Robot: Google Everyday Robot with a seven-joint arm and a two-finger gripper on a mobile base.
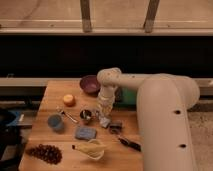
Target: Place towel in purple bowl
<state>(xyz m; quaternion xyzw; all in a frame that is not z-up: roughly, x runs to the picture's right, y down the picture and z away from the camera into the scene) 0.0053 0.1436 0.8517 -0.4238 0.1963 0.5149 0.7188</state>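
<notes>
Currently tool (104, 114) low over table (52, 95), beside dark cup (86, 116).

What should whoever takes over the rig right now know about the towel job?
Gripper: low over the middle of the table, just right of the small metal cup. I cannot tell whether it holds anything.
Towel: I cannot tell for certain which item it is, or whether the gripper already has it.
Purple bowl: at the back edge of the table, behind the gripper; no towel shows in it.
Done: nothing placed yet.
Left: make sure the towel is gripped, lift it, carry it back to the bowl, release.
</notes>
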